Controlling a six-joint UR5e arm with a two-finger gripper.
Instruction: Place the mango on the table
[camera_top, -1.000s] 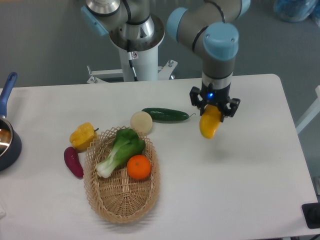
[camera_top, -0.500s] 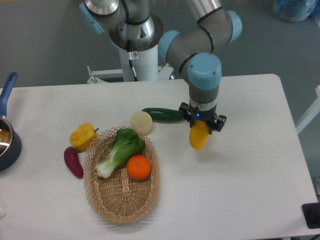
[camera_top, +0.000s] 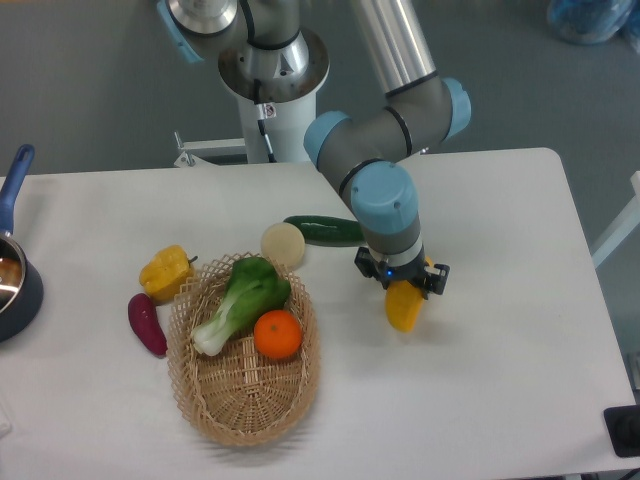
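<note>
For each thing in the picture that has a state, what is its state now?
gripper: shut on the mango
mango: held, hanging low over the table
basket: holds the bok choy and the orange
pot: at the left edge, cut off by the frame

You have one fixed view only; it looks down from high opposite the arm's base (camera_top: 272, 75), across the whole white tabletop (camera_top: 500, 400); moderately near, nothing shared.
</note>
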